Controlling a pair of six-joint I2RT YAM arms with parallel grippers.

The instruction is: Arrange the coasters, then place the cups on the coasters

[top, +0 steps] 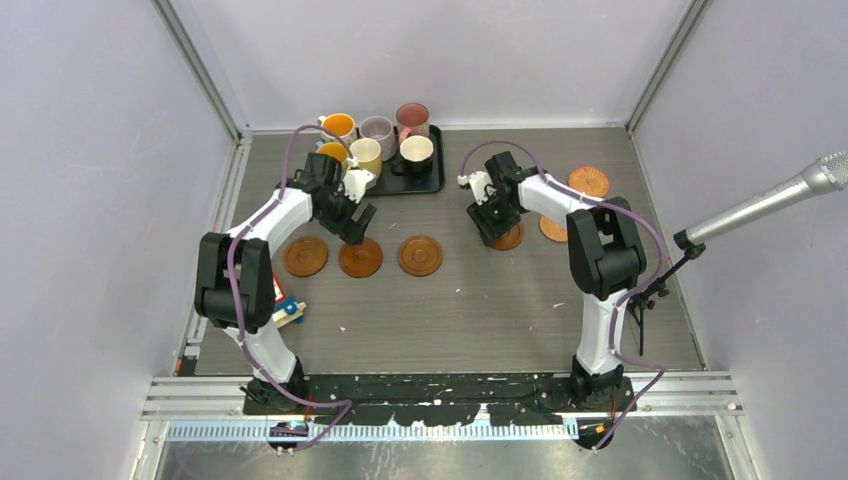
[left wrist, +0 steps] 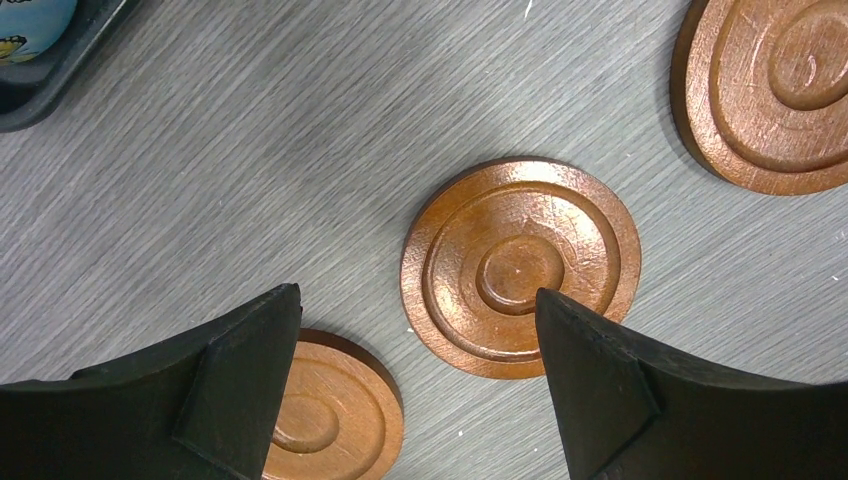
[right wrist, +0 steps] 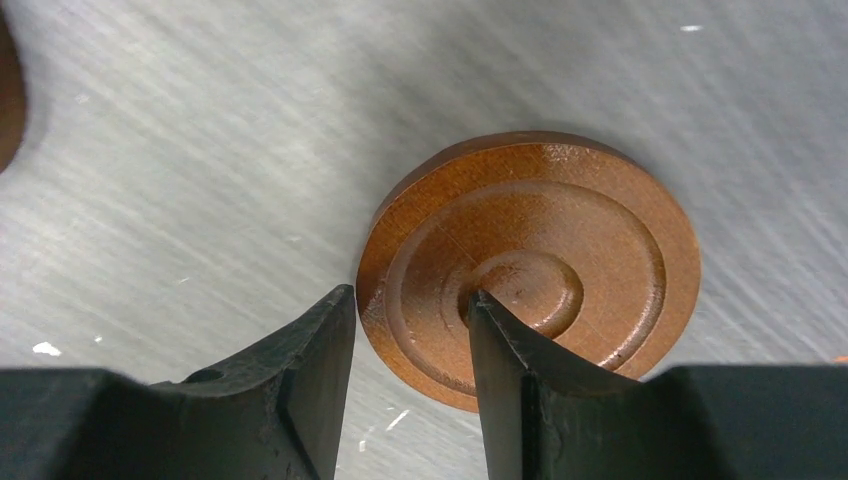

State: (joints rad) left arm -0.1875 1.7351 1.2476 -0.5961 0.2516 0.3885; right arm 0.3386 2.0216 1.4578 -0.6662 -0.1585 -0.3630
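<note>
R gripper [right wrist: 412, 292] straddles the rim of one coaster [right wrist: 530, 265]: one finger [right wrist: 300, 390] outside the edge, the other on the disc's face by its centre boss. The right wrist cam can't settle whether they've clamped or only bracket it. L gripper [left wrist: 418, 295] hangs released, jaws wide, above the middle coaster [left wrist: 520, 268] of a row, touching nothing.

Only the wrist cams give the finish: glossy brown wood, raised concentric rings, thick rim, fine scratches. Only the top cam gives the layout. A three-coaster row [top: 360, 258] lies centre-left on the grey table [top: 480, 320], w/ the R arm's coaster just right of it. Two more coasters [top: 588, 181] sit toward the right rear, one partly behind the arm. The six cups [top: 377, 132] crowd on and about a black tray [top: 400, 186] at the rear. L wrist cam catches just the tray's corner and a sliver of blue mug [left wrist: 30, 20].
</note>
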